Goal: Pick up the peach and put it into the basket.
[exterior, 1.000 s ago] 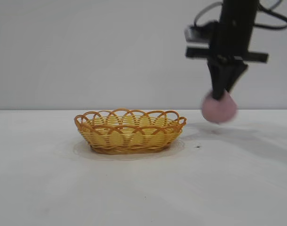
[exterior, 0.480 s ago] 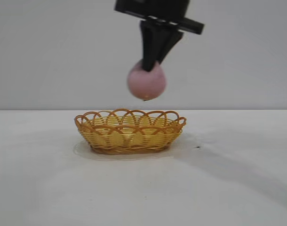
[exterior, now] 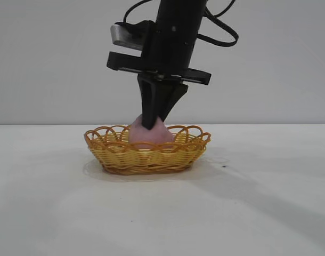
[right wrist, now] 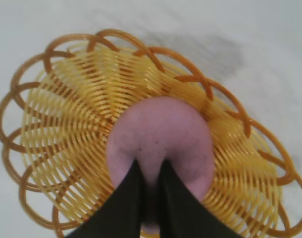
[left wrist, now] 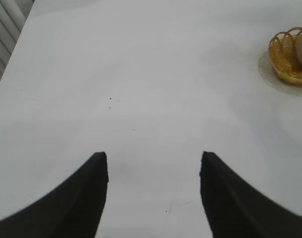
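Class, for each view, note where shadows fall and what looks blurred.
Exterior view: soft shadow on the table right of the basket. Right wrist view: a shadow beyond the basket's rim; the right tool is blurred. Left wrist view: a faint shadow rings the basket.

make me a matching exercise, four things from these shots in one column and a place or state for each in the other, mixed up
Things:
1. peach
2. basket
3. right gripper
4. left gripper

Places or states:
A. yellow-orange wicker, resting on the white table
B. pointing down from above, fingertips at the peach
C. open over bare table, far from the basket
D. pink, sitting inside the basket

Pairs: 1-D, 2-A, 3-B, 4-C
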